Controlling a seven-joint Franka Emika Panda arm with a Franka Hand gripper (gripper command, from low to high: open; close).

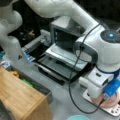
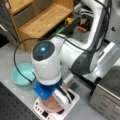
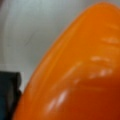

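Observation:
My gripper points down at the lower right in a front view, right over a pinkish-orange plate that lies on a white flat device with buttons. In both front views the wrist and its blue block cover the fingertips. The same plate sits under the gripper on the white device. A glossy orange surface fills most of the wrist view, very close, with a pale surface behind it. Something appears to be held.
A toaster oven stands behind with its door folded down. A wooden shelf unit is close by. A teal bowl rests beside the white device. A black cable loops off the wrist.

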